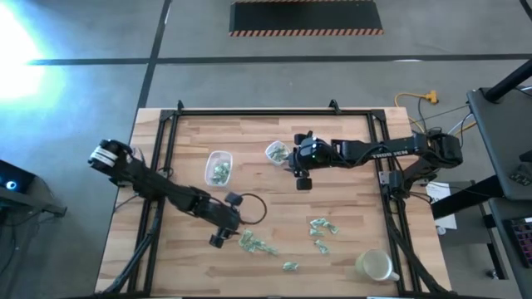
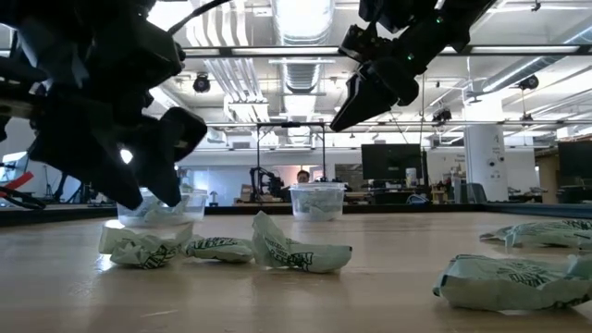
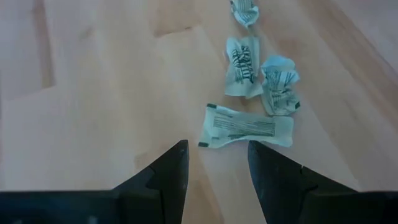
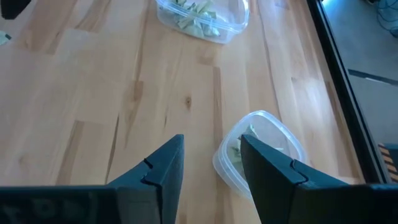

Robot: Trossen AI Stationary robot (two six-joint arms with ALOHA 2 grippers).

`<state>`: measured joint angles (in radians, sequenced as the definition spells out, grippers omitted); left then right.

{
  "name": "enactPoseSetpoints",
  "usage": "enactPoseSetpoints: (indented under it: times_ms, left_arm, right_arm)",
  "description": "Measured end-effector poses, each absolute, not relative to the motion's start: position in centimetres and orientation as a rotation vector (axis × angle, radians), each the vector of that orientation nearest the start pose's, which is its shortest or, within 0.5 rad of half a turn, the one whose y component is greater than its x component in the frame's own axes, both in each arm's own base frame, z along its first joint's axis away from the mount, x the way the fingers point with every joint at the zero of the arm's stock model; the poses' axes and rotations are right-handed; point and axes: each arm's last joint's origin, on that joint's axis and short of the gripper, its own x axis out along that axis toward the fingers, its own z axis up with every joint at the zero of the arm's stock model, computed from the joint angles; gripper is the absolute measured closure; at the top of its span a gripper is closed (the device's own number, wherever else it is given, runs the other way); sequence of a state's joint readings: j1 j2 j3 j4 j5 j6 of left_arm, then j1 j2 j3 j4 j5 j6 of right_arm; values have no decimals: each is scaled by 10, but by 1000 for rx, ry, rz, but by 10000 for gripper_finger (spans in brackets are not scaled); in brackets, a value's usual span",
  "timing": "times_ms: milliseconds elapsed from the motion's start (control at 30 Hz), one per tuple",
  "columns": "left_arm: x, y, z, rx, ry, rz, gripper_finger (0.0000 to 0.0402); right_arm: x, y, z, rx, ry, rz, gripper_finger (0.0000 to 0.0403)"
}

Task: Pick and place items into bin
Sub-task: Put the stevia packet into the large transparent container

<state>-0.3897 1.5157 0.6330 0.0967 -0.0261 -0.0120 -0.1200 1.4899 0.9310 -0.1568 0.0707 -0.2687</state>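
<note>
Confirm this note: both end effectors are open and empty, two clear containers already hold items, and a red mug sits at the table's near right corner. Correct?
Not quite: the mug is pale yellowish, not red, as the high view shows. The rest stands.

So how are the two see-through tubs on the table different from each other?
The left tub looks longer and more rectangular; the right tub looks rounder and smaller. The left tub sits out in the open, with the left gripper lower down by loose wrapped pieces; the right tub sits right beside the right gripper, fingers open. Both are clear plastic, have no lid, and hold some green-and-white wrapped pieces.
</note>
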Motion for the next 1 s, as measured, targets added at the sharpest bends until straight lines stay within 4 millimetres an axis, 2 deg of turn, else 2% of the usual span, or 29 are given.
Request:
enactPoseSetpoints:
  times_ms: [333, 1000]
  left_arm:
    - [267, -111, 147, 123, 774, -412, 253]
    - [274, -114, 120, 111, 818, -443, 253]
  right_arm:
    - [308, -39, 224, -233, 741, -86, 261]
    - [307, -39, 223, -230, 756, -84, 269]
